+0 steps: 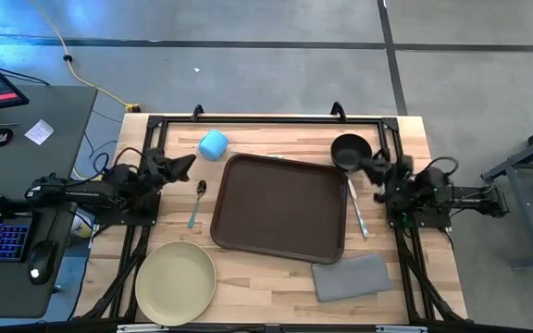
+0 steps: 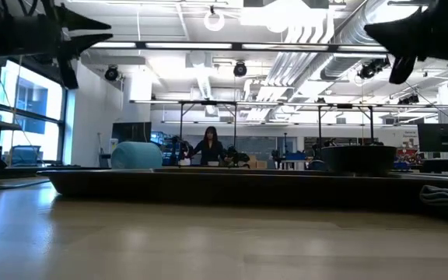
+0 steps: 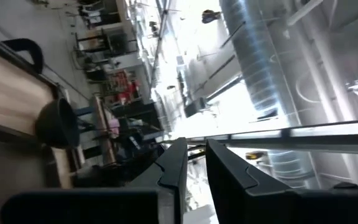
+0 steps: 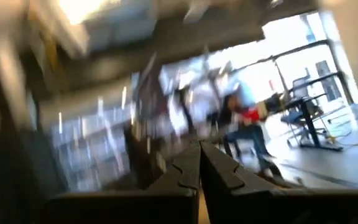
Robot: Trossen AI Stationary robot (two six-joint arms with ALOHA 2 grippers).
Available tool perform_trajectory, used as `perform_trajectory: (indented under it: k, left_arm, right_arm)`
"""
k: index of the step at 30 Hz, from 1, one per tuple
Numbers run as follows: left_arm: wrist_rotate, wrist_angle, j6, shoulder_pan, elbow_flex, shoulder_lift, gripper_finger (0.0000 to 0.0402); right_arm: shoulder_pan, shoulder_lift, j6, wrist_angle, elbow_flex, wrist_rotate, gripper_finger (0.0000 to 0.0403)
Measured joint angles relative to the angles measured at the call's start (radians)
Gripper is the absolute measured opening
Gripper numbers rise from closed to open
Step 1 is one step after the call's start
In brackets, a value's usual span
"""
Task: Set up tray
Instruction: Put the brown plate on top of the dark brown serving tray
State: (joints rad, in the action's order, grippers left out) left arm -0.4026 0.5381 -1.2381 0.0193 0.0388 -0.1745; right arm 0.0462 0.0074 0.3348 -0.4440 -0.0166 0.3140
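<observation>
Tray [image 1: 280, 205] sits mid-table, empty; left claw [image 1: 187, 164] apart slightly, right claw [image 1: 364, 168] seemingly together, both holding nothing.

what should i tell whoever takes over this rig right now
Left gripper: raised at the table's left side near the blue cup, slightly open, holding nothing.
Right gripper: raised at the right side by the black bowl, shut, empty.
Tray lies mid-table, bare.
Around it: spoon to its left, plate at front left, knife along its right edge, grey napkin at front right.
Done: nothing loaded. Left: everything.
</observation>
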Motion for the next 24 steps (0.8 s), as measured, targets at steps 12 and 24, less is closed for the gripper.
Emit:
perform_trajectory:
  k: [12,24]
  left_arm:
    - [0.041,-0.227,0.138,0.000,0.245,-0.062,0.0095]
    - [0.051,-0.698,0.544,0.000,0.789,-0.413,0.0095]
  right_arm:
    - [0.000,0.081,0.127,-0.230,-0.014,0.234,0.0000]
    - [0.000,0.435,-0.047,-0.132,-0.418,0.462,0.0000]
